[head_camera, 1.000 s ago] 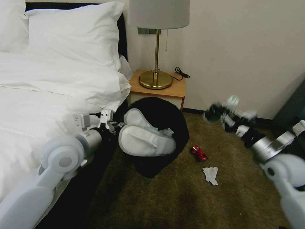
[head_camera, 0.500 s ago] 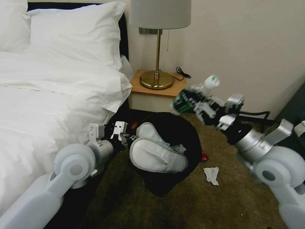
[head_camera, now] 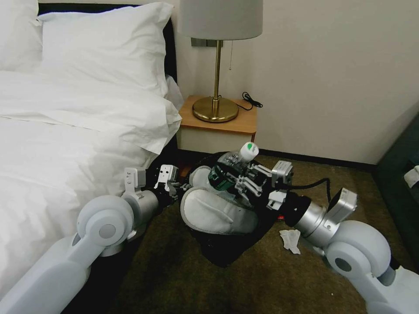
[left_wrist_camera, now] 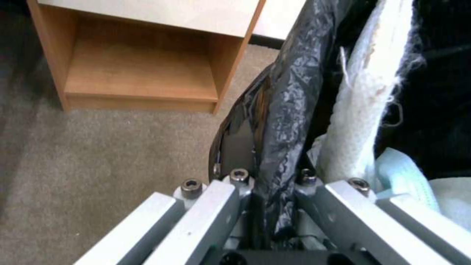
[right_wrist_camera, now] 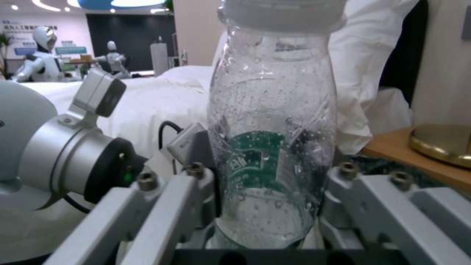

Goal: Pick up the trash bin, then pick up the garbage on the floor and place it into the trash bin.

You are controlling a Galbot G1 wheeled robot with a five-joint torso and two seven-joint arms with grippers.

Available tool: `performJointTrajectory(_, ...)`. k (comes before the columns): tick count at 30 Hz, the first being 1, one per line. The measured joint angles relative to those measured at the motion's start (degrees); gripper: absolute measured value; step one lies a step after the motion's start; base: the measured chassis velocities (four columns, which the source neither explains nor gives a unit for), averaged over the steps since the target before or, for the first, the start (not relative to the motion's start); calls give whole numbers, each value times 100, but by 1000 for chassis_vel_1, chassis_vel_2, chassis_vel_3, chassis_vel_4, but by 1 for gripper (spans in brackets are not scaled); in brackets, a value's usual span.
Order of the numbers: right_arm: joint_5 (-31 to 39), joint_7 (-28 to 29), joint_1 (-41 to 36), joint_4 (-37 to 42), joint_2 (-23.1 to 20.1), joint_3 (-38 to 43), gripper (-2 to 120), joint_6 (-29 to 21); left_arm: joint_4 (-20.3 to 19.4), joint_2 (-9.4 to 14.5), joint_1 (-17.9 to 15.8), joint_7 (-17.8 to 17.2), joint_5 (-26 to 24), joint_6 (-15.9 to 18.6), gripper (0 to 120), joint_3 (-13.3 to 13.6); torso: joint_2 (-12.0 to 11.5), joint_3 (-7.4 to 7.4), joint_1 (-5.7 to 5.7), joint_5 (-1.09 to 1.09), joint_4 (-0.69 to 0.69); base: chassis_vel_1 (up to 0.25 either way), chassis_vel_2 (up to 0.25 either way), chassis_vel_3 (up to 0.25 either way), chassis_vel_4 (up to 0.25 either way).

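Note:
The black trash bin [head_camera: 227,250] hangs tilted above the floor [head_camera: 244,283]. My left gripper [head_camera: 176,186] is shut on the bin's rim and black liner [left_wrist_camera: 275,147]. Two white slippers [head_camera: 216,213] stick out of the bin's mouth, and one slipper [left_wrist_camera: 358,110] lies against the liner. My right gripper [head_camera: 233,179] is shut on a clear green-labelled bottle [head_camera: 224,172] with a green-marked white cap [head_camera: 249,151], held right over the bin's mouth. In the right wrist view the bottle [right_wrist_camera: 272,147] stands between the fingers [right_wrist_camera: 186,187]. A crumpled tissue [head_camera: 290,240] lies on the carpet beside the bin.
The bed [head_camera: 65,131] with white bedding runs along the left. A wooden nightstand [head_camera: 218,126] with a brass lamp [head_camera: 216,109] stands behind the bin against the wall. A red can [head_camera: 282,216] peeks out under my right wrist. A dark piece of furniture [head_camera: 399,174] stands at the right.
My right arm swung in from the right with the bottle, from over the carpet to just above the bin's mouth. The left arm keeps its hold on the bin.

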Motion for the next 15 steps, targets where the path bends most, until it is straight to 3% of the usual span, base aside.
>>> performJointTrajectory(4,-46,6,97,-34,0,27,41,-6,16,-12,-14,12,0,0,1,-24,0,0,0,1,1,0,0,0,0)
performJointTrajectory(6,-83,-43,149,-45,-4,103,54,7,42,-42,-32,18,5,0,1,-32,0,0,0,2,2,0,0,0,0)
performJointTrajectory(9,-75,-62,181,-18,-5,142,64,7,48,-45,-36,21,7,0,1,-35,0,0,0,2,2,0,0,0,0)
performJointTrajectory(11,-75,-63,185,-17,-5,144,66,6,48,-45,-36,21,8,0,1,-35,0,0,0,2,2,0,0,0,0)
performJointTrajectory(12,-54,-70,221,12,-5,177,78,5,50,-40,-36,27,8,0,1,-45,0,0,0,2,2,0,0,0,0)
performJointTrajectory(15,-8,-73,228,55,-3,230,87,-9,50,-33,-36,31,9,0,1,-50,0,0,0,1,1,0,0,0,0)
